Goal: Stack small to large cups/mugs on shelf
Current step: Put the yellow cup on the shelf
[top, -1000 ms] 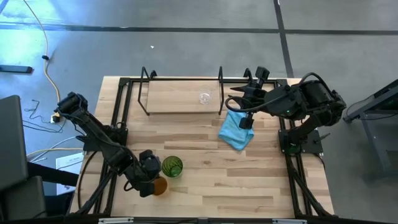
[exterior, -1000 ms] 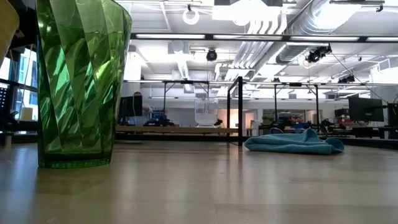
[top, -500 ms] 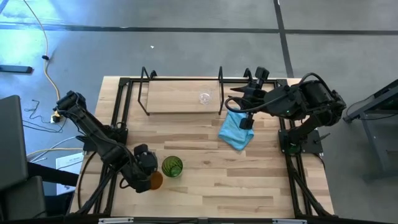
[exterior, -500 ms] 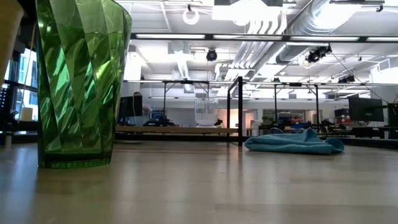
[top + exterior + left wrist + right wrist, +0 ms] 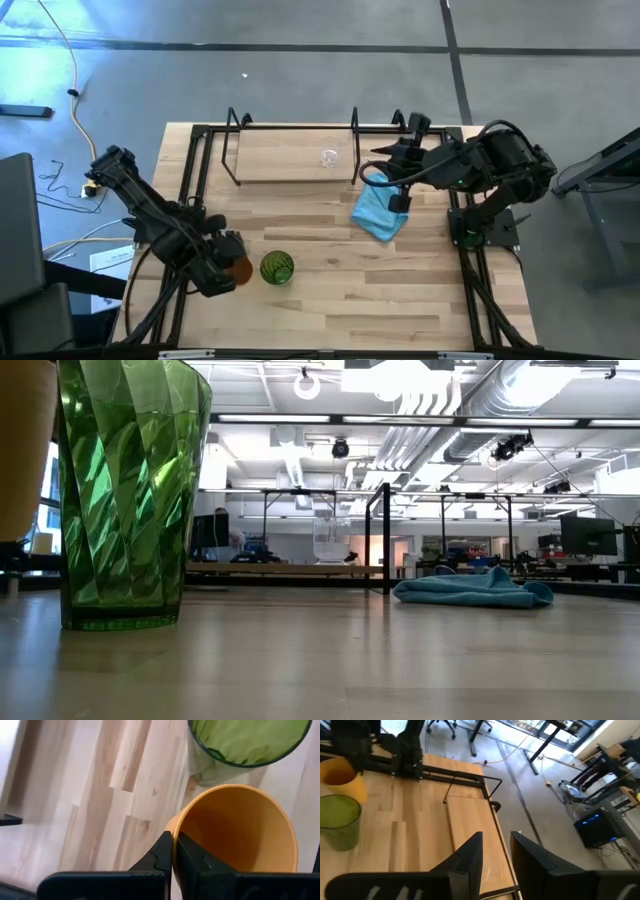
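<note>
So far, you had only the first cup placed. Nearest the bottom edge of the high view, your left gripper [image 5: 228, 268] sat at lower left, its fingers [image 5: 165, 851] pinched onto the rim of the orange-tan cup [image 5: 240, 270], one finger inside and one outside the wall, as the left wrist view showed. In the low view that cup hung clear of the tabletop at the far left edge, so it looked lifted, not resting. Just beside it, to its right, the green cup [image 5: 277, 268] stood upright on the table [image 5: 330, 290], untouched.

Farther up, right of centre, the light blue cloth [image 5: 379, 212] lay on the table. Your right gripper [image 5: 376, 172] hovered over its upper edge, close to the shelf's right upright, fingers [image 5: 470, 855] parted and holding nothing.

Farthest, at upper centre, the shelf [image 5: 280, 160] carried the small clear glass cup [image 5: 329, 156] near its right end, upright in the low view.

By my reading, you were on the second cup: it had yet to reach the shelf, and the green one came after.
</note>
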